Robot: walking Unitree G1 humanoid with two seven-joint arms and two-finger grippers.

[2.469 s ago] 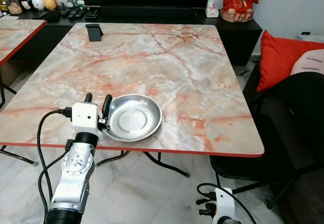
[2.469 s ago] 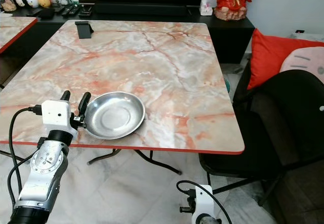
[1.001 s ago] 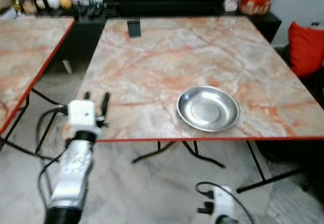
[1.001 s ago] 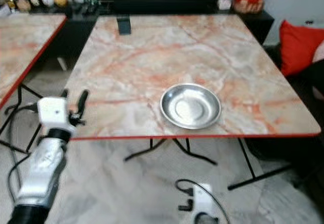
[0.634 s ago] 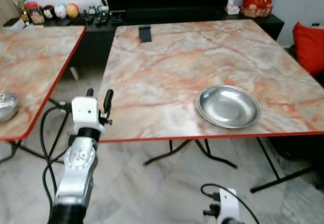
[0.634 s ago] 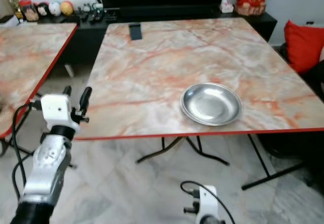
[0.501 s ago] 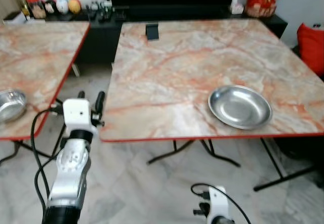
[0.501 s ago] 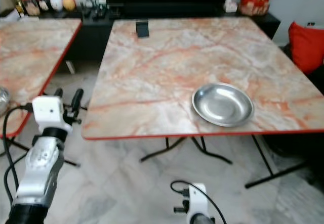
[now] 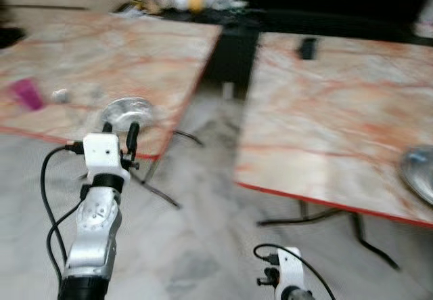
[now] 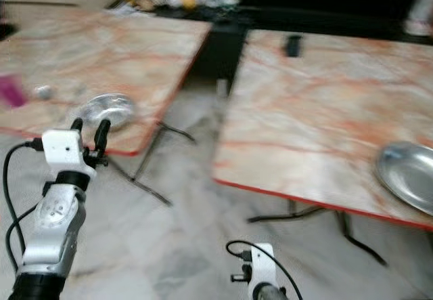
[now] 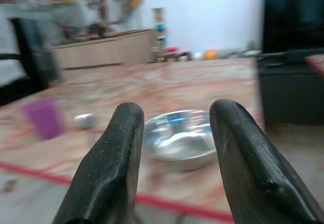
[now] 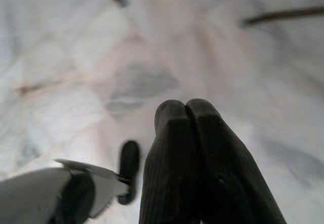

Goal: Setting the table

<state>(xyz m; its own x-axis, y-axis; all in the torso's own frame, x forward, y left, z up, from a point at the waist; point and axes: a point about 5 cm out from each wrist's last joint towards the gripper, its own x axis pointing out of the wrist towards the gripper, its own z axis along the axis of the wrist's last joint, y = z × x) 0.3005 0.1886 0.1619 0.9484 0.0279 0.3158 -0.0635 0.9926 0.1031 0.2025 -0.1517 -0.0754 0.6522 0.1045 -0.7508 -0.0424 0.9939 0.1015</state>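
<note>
Left wrist view: my left gripper is raised, its two fingers spread apart and empty, aimed at a steel bowl near the edge of the left marble table. A purple cup and a small silvery thing beside it are too blurred to identify. My right gripper hangs low over the floor, fingers pressed together. A steel plate, cut off, lies on the right table by its near edge.
</note>
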